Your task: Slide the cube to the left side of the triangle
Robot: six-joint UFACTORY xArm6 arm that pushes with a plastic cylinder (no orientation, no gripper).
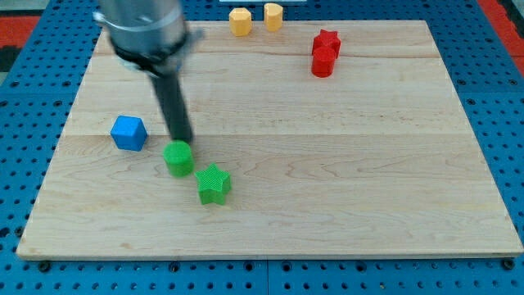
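Note:
The blue cube (pixel 128 132) sits at the view's left on the wooden board (pixel 344 180). My tip (pixel 182 142) is to the right of the cube, a short gap away. It stands right at the top edge of a green cylinder (pixel 178 158), seemingly touching it. A green star (pixel 214 183) lies just below and right of the cylinder. I cannot make out any triangle-shaped block in this view.
A red star (pixel 327 40) and a red cylinder (pixel 322 64) sit together at the top right. Two yellow blocks (pixel 240 21) (pixel 273 15) lie at the board's top edge. Blue pegboard (pixel 24 98) surrounds the board.

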